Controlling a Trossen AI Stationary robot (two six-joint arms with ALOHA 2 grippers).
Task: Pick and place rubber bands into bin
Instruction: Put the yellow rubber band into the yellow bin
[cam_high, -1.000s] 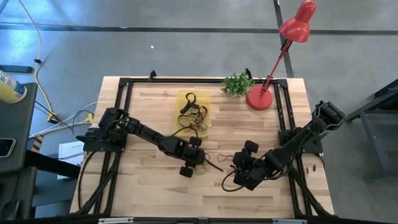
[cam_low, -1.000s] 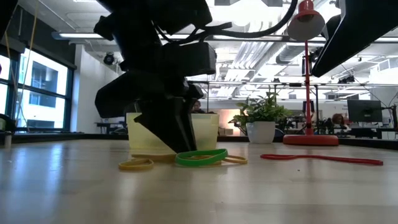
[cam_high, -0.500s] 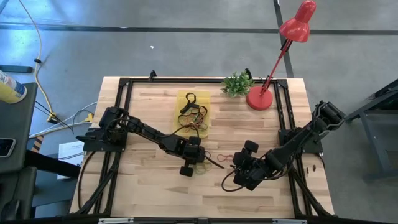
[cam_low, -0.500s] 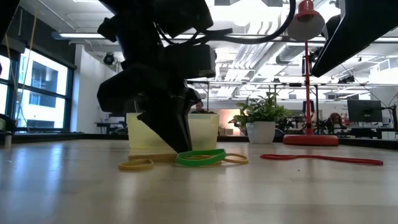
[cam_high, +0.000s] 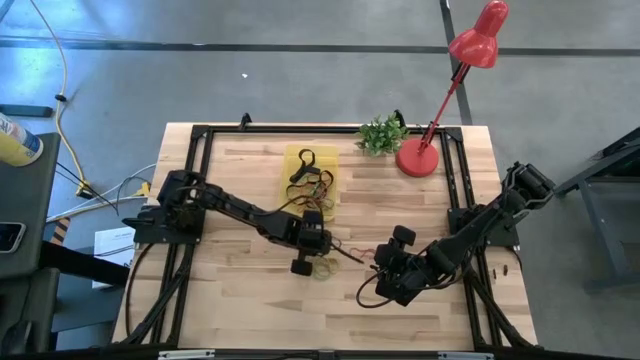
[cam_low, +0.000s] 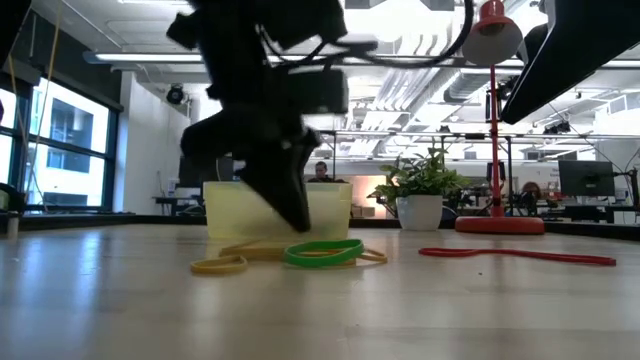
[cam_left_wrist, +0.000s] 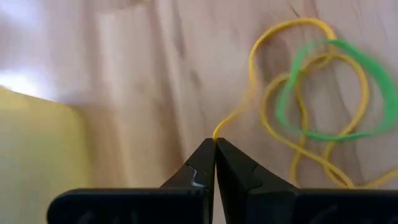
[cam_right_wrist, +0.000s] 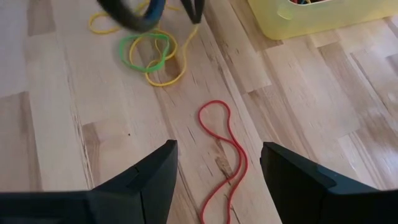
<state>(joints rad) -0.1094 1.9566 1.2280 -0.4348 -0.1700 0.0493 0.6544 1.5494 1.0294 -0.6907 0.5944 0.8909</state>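
Currently, item by item:

Left gripper (cam_left_wrist: 215, 142): sitting at the centre of the high view just below the bin, fingers pinched together and clamping a yellow rubber band (cam_left_wrist: 267, 93) at their tips; in the low view the strand is trailing down from the gripper (cam_low: 295, 205) to the tabletop.

Green rubber band (cam_left_wrist: 329, 90): lying flat on the wooden table (cam_high: 230, 300), overlapping the yellow loops; showing in the low view at centre (cam_low: 322, 252) and in the right wrist view at upper left (cam_right_wrist: 144, 53).

Red rubber band (cam_right_wrist: 224, 155): lying stretched out on the table, apart from the yellow-green cluster, at the centre of the right wrist view.

Yellow bin (cam_high: 312, 178): standing at upper centre of the high view, holding several dark and coloured bands.

Right gripper (cam_right_wrist: 217, 180): waiting right of centre in the lower half of the high view, fingers spread wide, holding nothing, hovering over the red band.

Red desk lamp (cam_high: 440, 90) and small potted plant (cam_high: 381, 134): standing at the table's upper right.
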